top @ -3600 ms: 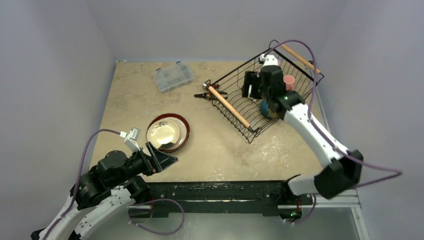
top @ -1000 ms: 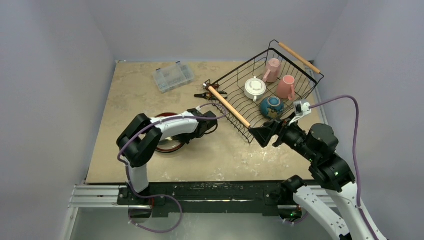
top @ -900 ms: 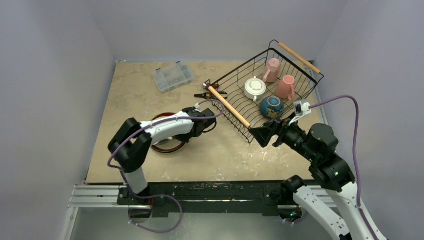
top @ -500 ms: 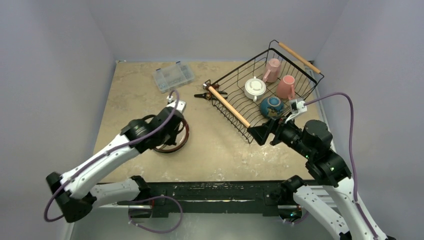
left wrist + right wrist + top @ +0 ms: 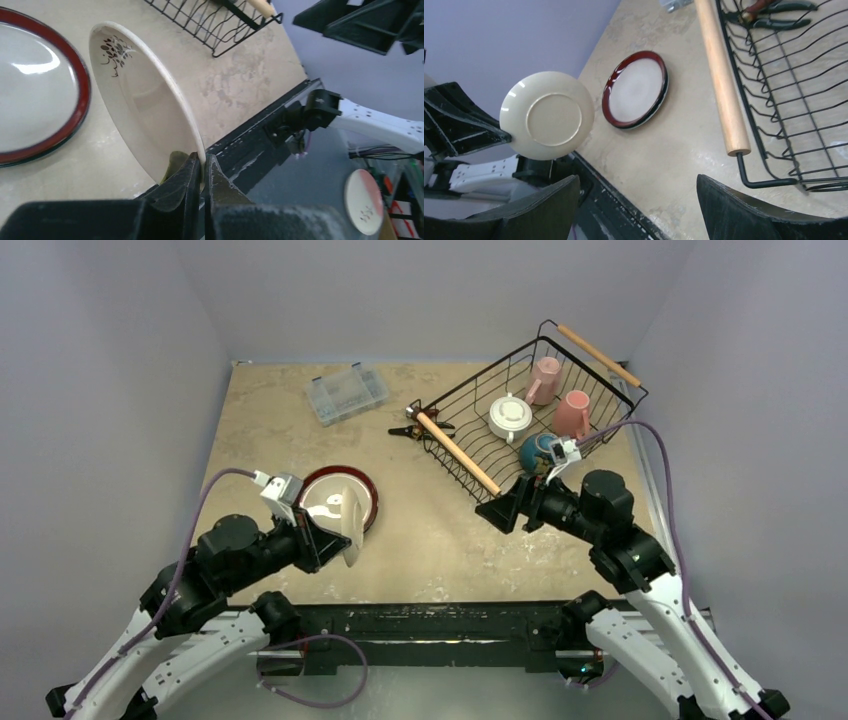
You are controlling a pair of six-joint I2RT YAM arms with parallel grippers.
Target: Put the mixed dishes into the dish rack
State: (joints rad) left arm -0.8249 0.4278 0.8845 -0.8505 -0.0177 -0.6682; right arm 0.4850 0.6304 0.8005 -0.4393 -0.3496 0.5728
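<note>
My left gripper point(image 5: 336, 548) is shut on the rim of the cream plate point(image 5: 349, 525), which it holds on edge above the table's near left. In the left wrist view both jaws pinch that plate point(image 5: 145, 100) at its lower rim, at the gripper point(image 5: 202, 170). The red-rimmed plate point(image 5: 338, 498) lies flat just behind it. The dish rack point(image 5: 470, 430) at the back right holds two pink mugs point(image 5: 545, 378) point(image 5: 573, 412), the white cup point(image 5: 510, 418) and the blue bowl point(image 5: 536, 448), which is partly hidden by my right arm. My right gripper point(image 5: 498, 513) hangs open and empty off the rack's near corner.
A clear compartment box point(image 5: 347, 393) sits at the back left. A small black-and-red hand tool point(image 5: 410, 428) lies against the rack's left side. In the right wrist view the rack's wooden handle point(image 5: 721, 75) runs past the gripper point(image 5: 639, 200), and the cream plate point(image 5: 549, 115) faces it.
The left arm has lifted the cream plate off the red-rimmed plate, tipping it on edge. The right arm has drawn back from over the rack, its jaws still open.
</note>
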